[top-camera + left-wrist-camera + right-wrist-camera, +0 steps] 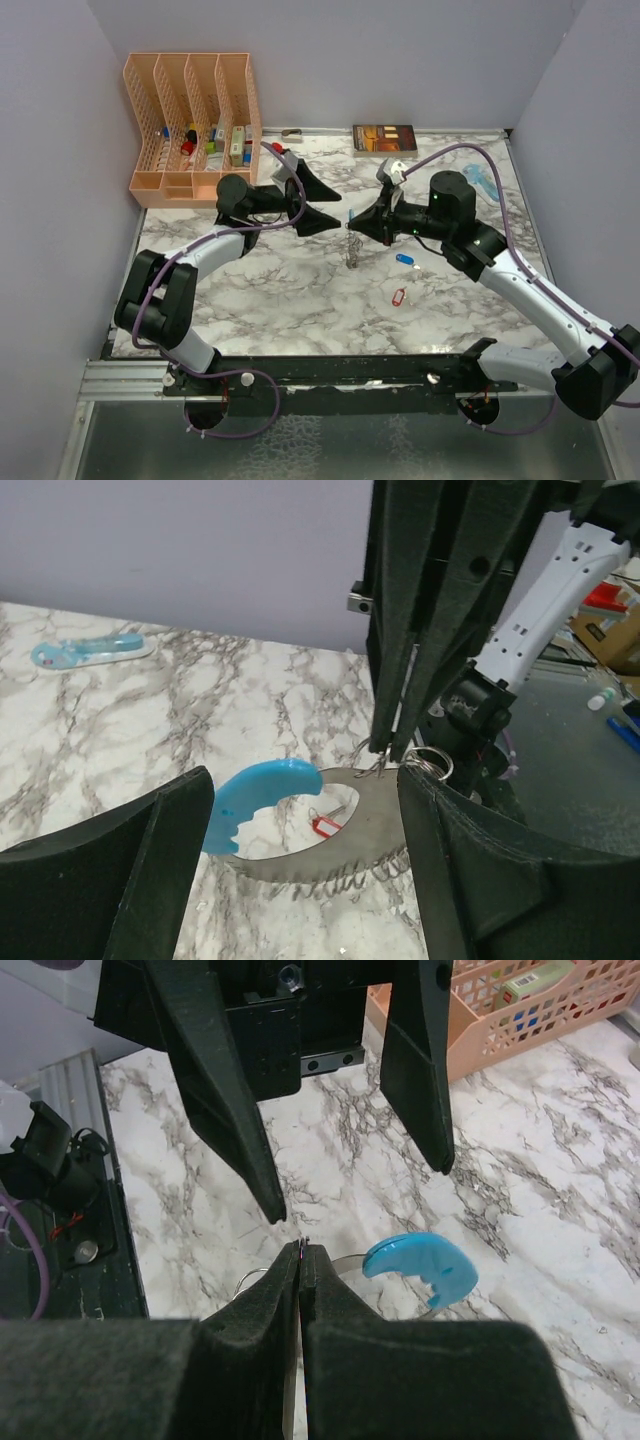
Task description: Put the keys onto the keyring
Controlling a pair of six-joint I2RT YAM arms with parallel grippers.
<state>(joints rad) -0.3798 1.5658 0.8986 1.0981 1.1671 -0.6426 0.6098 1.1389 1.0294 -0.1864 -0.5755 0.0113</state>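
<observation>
Right gripper (pixel 351 228) clenched on the keyring (pixel 262 792), which dangles below its fingers (pixel 250 1350). Left gripper (pixel 343 208) released, its fingers spread either side of the strap.

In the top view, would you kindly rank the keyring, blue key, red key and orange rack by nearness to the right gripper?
1. keyring, pinched in the right gripper.
2. blue key, lying to its right.
3. red key, lower in view.
4. orange rack, far left corner.
</observation>
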